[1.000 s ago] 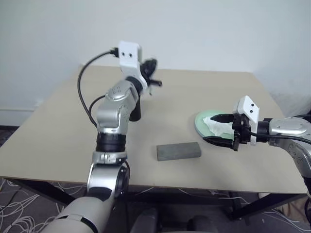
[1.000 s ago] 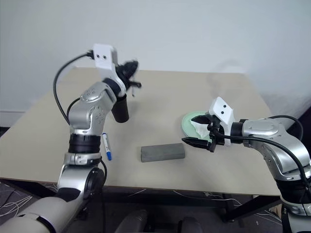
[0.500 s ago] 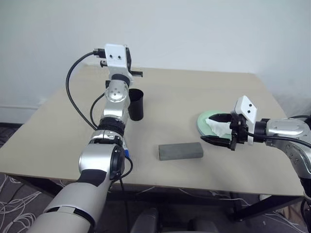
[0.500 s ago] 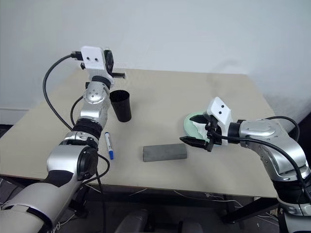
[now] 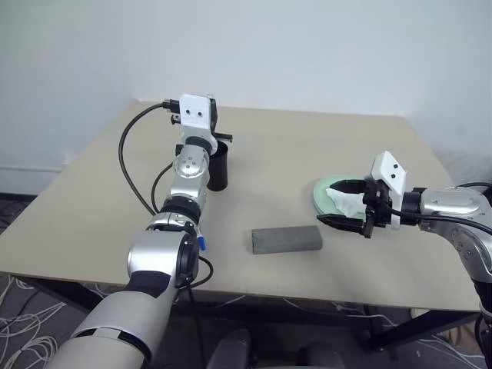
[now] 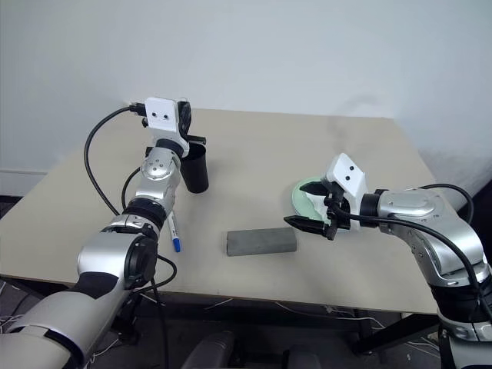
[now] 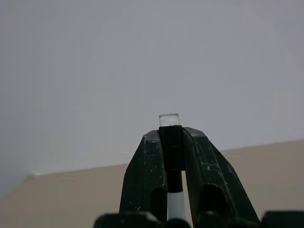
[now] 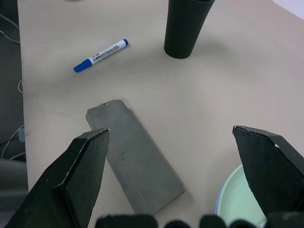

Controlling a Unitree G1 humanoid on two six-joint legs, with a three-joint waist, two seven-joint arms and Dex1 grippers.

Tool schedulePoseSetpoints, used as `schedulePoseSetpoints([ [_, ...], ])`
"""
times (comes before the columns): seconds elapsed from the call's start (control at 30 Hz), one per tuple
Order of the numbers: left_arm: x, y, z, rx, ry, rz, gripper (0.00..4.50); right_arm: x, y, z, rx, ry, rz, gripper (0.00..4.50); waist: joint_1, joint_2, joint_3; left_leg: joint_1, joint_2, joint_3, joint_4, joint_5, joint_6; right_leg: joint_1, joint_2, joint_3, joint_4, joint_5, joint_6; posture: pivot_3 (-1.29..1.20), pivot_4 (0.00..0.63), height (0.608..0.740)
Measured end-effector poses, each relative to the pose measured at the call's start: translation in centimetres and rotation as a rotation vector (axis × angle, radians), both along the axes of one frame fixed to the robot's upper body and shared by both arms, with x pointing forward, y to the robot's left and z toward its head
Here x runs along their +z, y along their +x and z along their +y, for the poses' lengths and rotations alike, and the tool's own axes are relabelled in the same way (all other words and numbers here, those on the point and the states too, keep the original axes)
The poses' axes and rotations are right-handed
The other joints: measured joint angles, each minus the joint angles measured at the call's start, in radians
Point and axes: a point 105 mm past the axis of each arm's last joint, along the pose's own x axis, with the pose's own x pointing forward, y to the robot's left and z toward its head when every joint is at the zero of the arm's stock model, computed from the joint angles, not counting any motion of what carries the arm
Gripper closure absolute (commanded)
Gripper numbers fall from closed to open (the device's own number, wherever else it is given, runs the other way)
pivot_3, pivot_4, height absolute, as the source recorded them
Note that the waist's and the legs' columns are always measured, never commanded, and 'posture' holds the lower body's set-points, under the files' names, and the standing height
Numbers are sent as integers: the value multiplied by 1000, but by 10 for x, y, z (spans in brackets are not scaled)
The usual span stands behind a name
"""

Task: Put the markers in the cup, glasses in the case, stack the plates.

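Since a second ago the left arm has straightened and come down, so the left gripper (image 7: 172, 142), earlier raised beside the cup, now sits just above the cup's (image 6: 195, 169) rim at the far left of the table (image 6: 323, 146). Its fingers (image 7: 145, 175) are clamped on the black-capped marker (image 7: 171, 147), whose cap end pokes out between the fingertips in the left wrist view. The right gripper (image 8: 171, 156) has kept its place near the table's right edge, jaws spread wide and holding nothing, one finger over the mint plate (image 5: 327, 188), which carries a crumpled white tissue (image 5: 346, 201). From the right wrist view a sliver of that green plate shows by one finger. The grey case (image 5: 286, 239) lies flat and closed near the front middle of the table, between the two arms and apart from both. The blue marker (image 8: 100, 55) lies on the table in front of the cup, beside the left arm, blue cap toward the near edge; in the right wrist view it lies well clear of the case and the cup
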Motion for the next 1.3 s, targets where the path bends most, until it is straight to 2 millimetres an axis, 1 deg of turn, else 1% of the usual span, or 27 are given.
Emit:
schedulePoseSetpoints([
  [0.3,-5,0,0,-8,9,16,4390,1,0,0,0,0,-1,0,0,0,0,0,0,0,0,0,0,0,0,0,0,0,0,0,0,725],
  [0.37,-6,0,0,-8,9,21,3654,2,1,0,1,0,-6,0,0,0,0,0,0,0,0,0,0,0,0,0,0,0,0,0,0,725],
  [0.43,-7,0,0,-7,9,24,3131,4,1,1,3,0,-13,0,0,0,0,0,0,0,0,0,0,0,0,0,0,0,0,0,0,725],
  [0.53,-7,0,1,-13,11,27,1962,5,2,1,4,0,-17,0,0,0,0,0,0,0,0,0,0,0,0,-1,0,0,0,0,0,725],
  [0.6,-8,0,1,-13,12,30,1406,5,2,1,3,0,-17,0,0,0,0,0,0,0,1,0,0,0,0,0,1,0,0,0,0,725],
  [0.7,-10,1,1,-17,12,50,1406,5,2,1,3,0,-16,0,0,0,0,0,0,0,1,0,0,0,1,-1,1,0,0,0,0,725],
  [0.8,-18,4,1,-22,14,121,1406,5,2,1,2,0,-14,0,0,0,0,0,0,0,1,0,0,0,1,-1,1,0,0,0,0,725],
  [0.87,-19,6,0,-25,14,157,1406,5,2,1,1,-1,-11,0,0,0,0,0,0,0,2,0,0,0,1,-1,1,0,0,0,0,725],
  [0.93,-18,9,-2,-24,20,211,1406,5,2,1,1,0,-11,0,0,0,0,-1,0,0,2,0,0,0,1,-1,2,0,0,0,0,725],
  [0.97,-15,10,-5,-30,35,257,1406,5,2,1,1,0,-11,0,-1,-1,0,-2,0,0,3,0,0,-1,1,-1,3,0,0,0,0,725],
  [1.0,-7,9,-9,-37,50,284,1406,5,2,1,0,0,-10,0,-1,-1,0,-4,0,0,4,0,0,-1,2,-1,4,0,0,0,0,725],
  [1.03,0,7,-12,-42,64,306,1406,5,2,1,0,1,-9,0,-1,-1,0,-4,0,0,4,0,0,-1,2,-1,4,0,0,0,0,725],
  [1.1,13,-6,-20,-51,91,363,1406,5,1,1,1,1,-8,0,-6,-1,0,-4,-1,0,4,0,0,-1,2,0,4,0,0,0,0,725],
  [1.13,15,-12,-22,-54,98,388,1406,5,1,1,1,1,-9,0,-8,-1,0,-4,-1,0,4,0,0,0,2,-1,5,0,0,0,0,725],
  [1.23,16,-31,-23,-38,117,495,1406,5,1,1,1,1,-7,0,-15,-1,0,-2,0,-1,4,0,0,0,4,-1,6,0,0,0,0,725],
  [1.3,12,-42,-17,2,119,583,1406,4,1,1,1,1,-7,0,-21,-1,0,1,0,-1,4,0,0,1,4,-1,6,0,0,0,0,725],
])
